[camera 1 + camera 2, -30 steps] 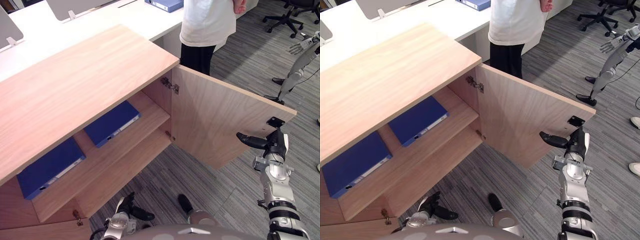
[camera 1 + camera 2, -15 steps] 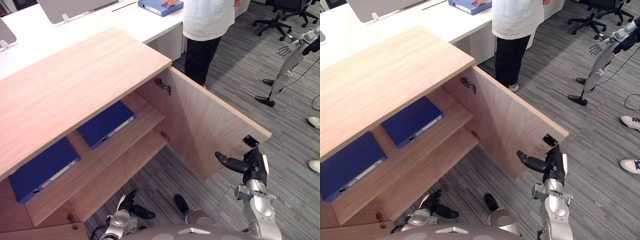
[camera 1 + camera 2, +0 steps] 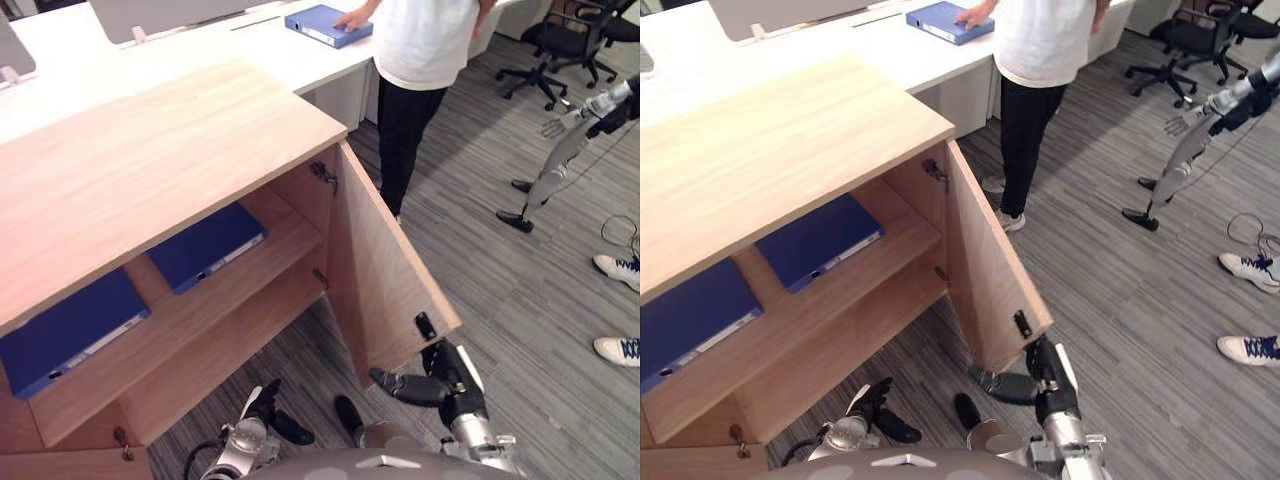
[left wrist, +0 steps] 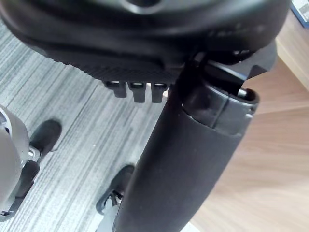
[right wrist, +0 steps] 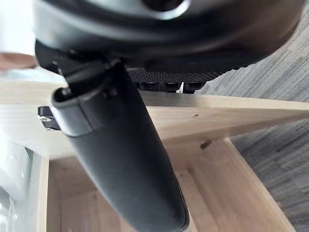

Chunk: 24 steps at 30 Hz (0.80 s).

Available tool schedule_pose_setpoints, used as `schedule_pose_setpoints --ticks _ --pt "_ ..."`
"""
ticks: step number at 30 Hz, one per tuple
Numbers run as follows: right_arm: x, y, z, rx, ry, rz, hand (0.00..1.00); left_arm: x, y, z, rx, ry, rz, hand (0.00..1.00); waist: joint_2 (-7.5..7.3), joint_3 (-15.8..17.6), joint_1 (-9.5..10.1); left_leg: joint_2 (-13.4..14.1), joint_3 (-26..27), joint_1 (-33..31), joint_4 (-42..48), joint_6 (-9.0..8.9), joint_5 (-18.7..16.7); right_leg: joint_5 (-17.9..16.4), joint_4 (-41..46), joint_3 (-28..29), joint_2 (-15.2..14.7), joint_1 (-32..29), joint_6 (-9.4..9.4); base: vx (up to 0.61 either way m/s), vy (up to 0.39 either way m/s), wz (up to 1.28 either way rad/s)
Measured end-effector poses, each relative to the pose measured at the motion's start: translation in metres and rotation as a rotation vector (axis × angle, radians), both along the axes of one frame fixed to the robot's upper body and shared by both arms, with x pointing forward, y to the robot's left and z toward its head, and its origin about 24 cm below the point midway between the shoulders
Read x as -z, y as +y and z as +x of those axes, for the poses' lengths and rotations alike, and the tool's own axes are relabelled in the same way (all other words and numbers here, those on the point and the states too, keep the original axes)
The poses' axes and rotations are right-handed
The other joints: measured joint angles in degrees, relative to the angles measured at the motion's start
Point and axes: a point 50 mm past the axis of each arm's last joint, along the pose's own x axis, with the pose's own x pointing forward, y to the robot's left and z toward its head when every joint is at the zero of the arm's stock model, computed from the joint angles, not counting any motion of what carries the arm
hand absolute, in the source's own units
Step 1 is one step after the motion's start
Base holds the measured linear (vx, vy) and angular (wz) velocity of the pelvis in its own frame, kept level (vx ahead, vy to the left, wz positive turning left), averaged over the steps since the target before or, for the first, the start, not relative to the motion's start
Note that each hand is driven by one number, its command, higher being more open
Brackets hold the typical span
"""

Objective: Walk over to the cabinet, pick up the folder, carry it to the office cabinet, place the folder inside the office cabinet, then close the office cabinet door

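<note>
Step in hand, as you can judge it: closing the door, the last one. Item, office cabinet (image 3: 150, 150), light wood, across the left and centre of the head views. Item, blue folder (image 3: 205, 248), flat on the upper shelf (image 3: 285, 225) at centre left, so the placing looks done. A second blue folder (image 3: 70, 335) lies on the same shelf at lower left, apart from the first. Item, door (image 3: 375, 270), hinged at the cabinet's right side and standing roughly half open, its free edge toward the lower right. Item, your right hand (image 3: 445, 380), lower right, at the door's lower free corner, fingers straight, thumb spread wide, holding nothing. Item, your left hand (image 3: 262, 412), bottom left of centre, relaxed and empty. Item, a person (image 3: 430, 40) at upper right, hand on a third blue folder (image 3: 328, 24) on the white desk (image 3: 200, 50). Next move calls for pushing the door's free edge leftward until it meets the cabinet front.
</note>
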Motion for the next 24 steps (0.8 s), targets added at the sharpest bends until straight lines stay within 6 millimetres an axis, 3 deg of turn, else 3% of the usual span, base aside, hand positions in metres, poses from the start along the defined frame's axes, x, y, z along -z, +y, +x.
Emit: schedule_pose_setpoints --ticks 6,12,18,24 --pt "-0.004 0.03 -0.011 -0.159 0.014 0.104 1.0 0.0 0.012 -0.005 0.045 0.004 0.046 1.0 -2.35 -0.6 2.25 -0.9 -4.5 -0.6 -0.8 0.21 0.6 -1.4 1.6 -3.4 -1.0 0.2 -0.07 -0.01 -0.005 0.33" --pt "-0.014 0.051 0.012 -0.281 -0.083 0.2 1.0 -0.003 0.025 -0.003 0.075 -0.011 0.088 1.0 -5.0 -1.3 4.24 -1.7 -8.5 -0.6 -2.6 0.75 2.3 -3.0 2.2 -7.5 -1.9 1.2 -0.01 0.03 0.002 0.36" --pt "-0.007 0.056 0.047 -0.319 -0.133 0.178 1.0 -0.005 0.024 0.003 0.075 -0.03 0.086 1.0 -4.92 -1.3 6.37 -3.4 -12.6 -1.8 -5.3 2.55 3.9 -4.1 2.3 -11.6 -3.8 1.2 0.75 0.08 0.029 0.38" --pt "0.004 0.043 0.084 -0.246 -0.143 0.082 1.0 -0.007 0.024 0.006 0.03 -0.052 0.076 1.0 -3.69 -0.9 8.21 -5.2 -17.2 -3.2 -6.7 3.84 4.8 -5.4 2.5 -16.4 -5.8 1.8 1.91 0.05 0.028 0.4"
